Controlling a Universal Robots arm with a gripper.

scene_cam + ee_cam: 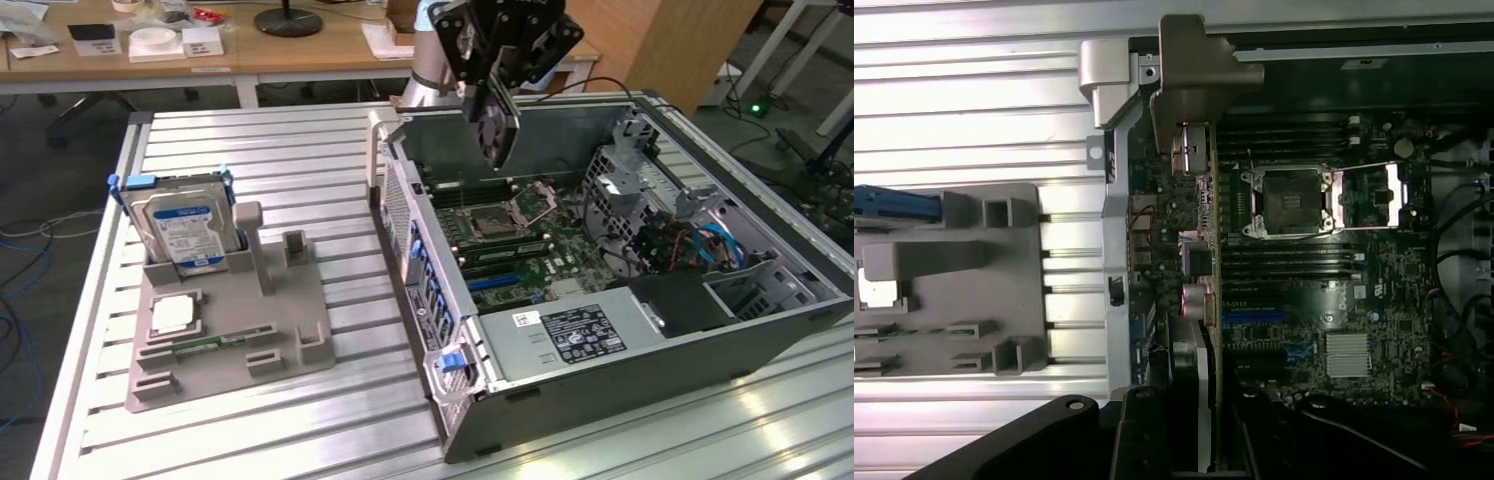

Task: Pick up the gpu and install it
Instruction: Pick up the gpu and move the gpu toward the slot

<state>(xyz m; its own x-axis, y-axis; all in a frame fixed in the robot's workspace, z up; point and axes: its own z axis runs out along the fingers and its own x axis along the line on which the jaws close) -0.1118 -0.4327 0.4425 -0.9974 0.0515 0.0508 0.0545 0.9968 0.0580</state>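
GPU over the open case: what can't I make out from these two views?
1. Exterior view: the end effector holding the GPU is cut off by the top edge.
2. Wrist view: the GPU is edge-on; its own body hides its connector and the motherboard strip beneath.
3. Wrist view: the grip contact is lost in dark shadow.

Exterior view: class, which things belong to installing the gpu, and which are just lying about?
In the job: gpu, held by the gripper; open computer case; motherboard.
Lying about: hard drive; memory stick; grey holder carrying them.
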